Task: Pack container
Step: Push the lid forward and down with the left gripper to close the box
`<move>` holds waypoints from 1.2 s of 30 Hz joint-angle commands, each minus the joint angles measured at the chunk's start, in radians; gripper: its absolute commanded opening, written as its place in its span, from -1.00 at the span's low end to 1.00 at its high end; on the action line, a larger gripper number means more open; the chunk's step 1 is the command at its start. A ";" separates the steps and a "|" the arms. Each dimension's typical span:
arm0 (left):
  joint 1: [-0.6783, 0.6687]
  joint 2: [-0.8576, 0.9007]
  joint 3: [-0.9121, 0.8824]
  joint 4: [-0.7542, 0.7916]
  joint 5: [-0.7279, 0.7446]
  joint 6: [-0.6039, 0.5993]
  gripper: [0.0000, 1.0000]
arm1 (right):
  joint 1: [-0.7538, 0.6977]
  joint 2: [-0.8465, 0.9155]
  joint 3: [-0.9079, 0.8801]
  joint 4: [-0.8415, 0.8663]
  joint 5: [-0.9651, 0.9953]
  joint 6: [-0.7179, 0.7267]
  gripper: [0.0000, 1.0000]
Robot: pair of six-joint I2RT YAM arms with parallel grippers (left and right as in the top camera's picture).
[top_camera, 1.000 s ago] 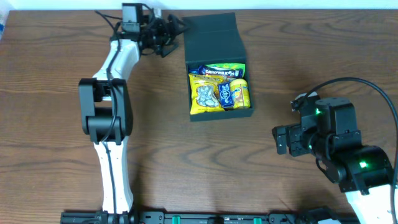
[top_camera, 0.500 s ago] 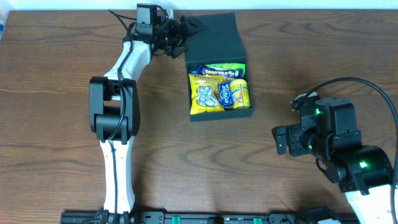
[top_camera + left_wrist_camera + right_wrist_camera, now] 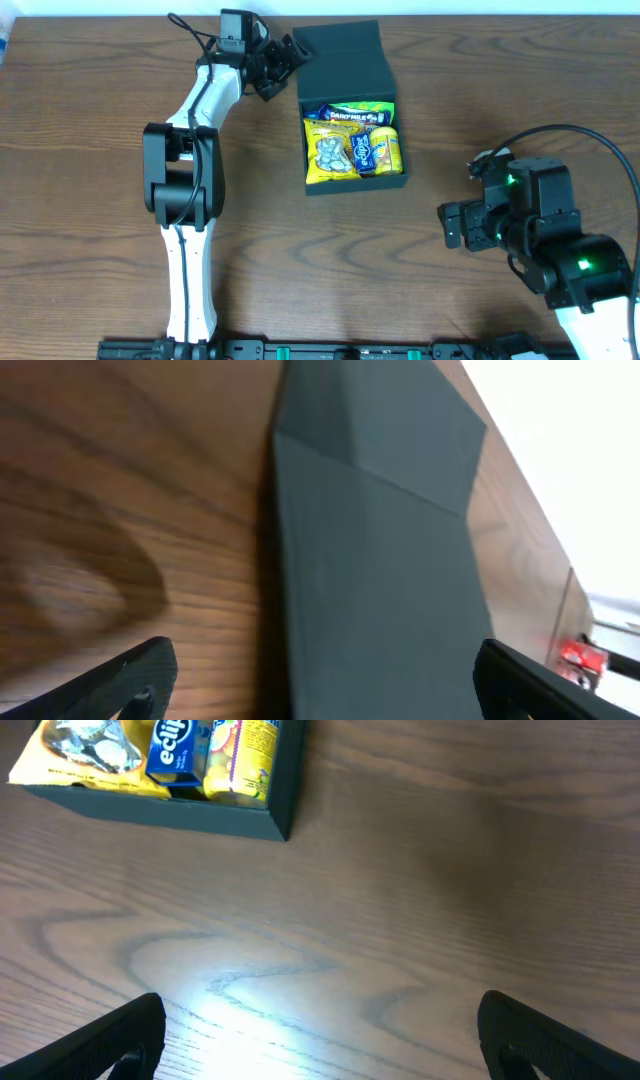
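My left gripper [image 3: 284,66]: jaws wide apart, empty, just beside open lid [image 3: 345,62] of container [image 3: 355,184]. Container far-centre on table [image 3: 100,150], snack packets [image 3: 350,145] inside. My right gripper [image 3: 450,224]: jaws apart, empty, well apart from container.

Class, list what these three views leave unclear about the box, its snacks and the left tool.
1. Overhead: the top snack packets hide whatever lies beneath them in the container.
2. Right wrist: the top edge cuts off most of the container.
3. Left wrist: blurred; whether the left tool touches the lid is unclear.
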 commanded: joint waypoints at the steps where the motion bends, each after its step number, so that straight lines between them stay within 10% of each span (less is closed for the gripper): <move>1: -0.006 0.013 -0.002 -0.002 -0.043 0.038 0.91 | -0.007 -0.007 0.001 0.000 -0.007 0.013 0.98; 23: -0.092 0.013 -0.002 0.093 0.021 0.056 0.91 | -0.007 -0.007 0.001 0.000 -0.007 0.013 0.99; 36: -0.092 0.013 -0.002 0.266 0.202 0.270 0.91 | -0.007 -0.007 0.001 0.000 -0.007 0.013 0.99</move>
